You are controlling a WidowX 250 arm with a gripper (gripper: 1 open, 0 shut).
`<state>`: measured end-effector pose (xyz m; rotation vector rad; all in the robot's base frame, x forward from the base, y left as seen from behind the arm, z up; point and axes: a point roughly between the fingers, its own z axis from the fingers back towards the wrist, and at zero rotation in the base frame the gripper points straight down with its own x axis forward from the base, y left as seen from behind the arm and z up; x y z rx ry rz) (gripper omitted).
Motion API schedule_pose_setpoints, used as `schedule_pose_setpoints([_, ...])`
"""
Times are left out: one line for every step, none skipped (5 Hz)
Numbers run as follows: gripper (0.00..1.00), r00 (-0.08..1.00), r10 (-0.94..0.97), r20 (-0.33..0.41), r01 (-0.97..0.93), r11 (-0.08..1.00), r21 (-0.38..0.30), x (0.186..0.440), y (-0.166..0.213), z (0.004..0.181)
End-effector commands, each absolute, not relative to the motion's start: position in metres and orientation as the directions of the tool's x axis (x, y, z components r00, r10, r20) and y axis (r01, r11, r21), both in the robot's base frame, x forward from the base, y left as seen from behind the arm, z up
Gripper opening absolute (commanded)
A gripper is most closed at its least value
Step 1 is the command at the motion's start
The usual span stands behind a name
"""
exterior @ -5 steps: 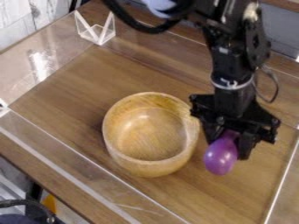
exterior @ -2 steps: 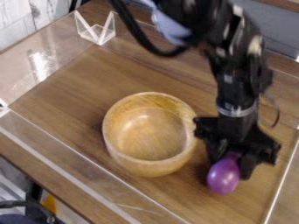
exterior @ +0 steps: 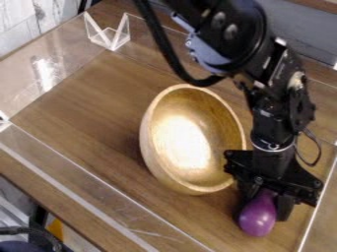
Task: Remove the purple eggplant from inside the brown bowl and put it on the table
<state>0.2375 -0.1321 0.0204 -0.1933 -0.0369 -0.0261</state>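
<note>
While a black robot arm is reaching down from the upper right, its tool [exterior: 269, 193] is pinching the upper end of the purple eggplant [exterior: 258, 218], with the jaws sitting partly apart around it and pointing almost straight down. The eggplant is hanging low at the bottom right of the table [exterior: 79, 108], outside the brown bowl [exterior: 192, 139] and just beside its lower right edge. Whether its rounded underside is already touching the wood cannot be told from this view.

The bowl is tipping up on its side, with its hollow facing the camera and catching a bright glare; it is sitting right against the arm, though actual contact is unclear. A small clear plastic stand [exterior: 106, 30] is sitting well apart at the top left.

The eggplant is looking small, light and rigid, like a hollow plastic toy, and its glossy, curved skin is likely slippery. The narrower stem end, where the tool is holding it now, seems the sensible place to grip. Being rounded, it may roll a little once released, and the leaning bowl may rock back.
</note>
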Motion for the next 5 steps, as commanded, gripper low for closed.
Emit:
schedule_pose_setpoints([0.0,0.998,-0.047,0.05,0.056,0.979,-0.194,0.235,-0.124,0.024])
schedule_pose_setpoints([0.0,0.997,-0.067,0.041,0.074,0.979,-0.192,0.231,-0.117,0.023])
schedule_pose_setpoints([0.0,0.999,-0.032,0.032,0.037,0.981,-0.189,0.231,-0.115,0.022])
schedule_pose_setpoints([0.0,1.0,0.003,0.023,0.001,0.982,-0.187,0.231,-0.114,0.022])
schedule_pose_setpoints([0.0,1.0,0.015,0.015,-0.012,0.983,-0.184,0.235,-0.118,0.029])
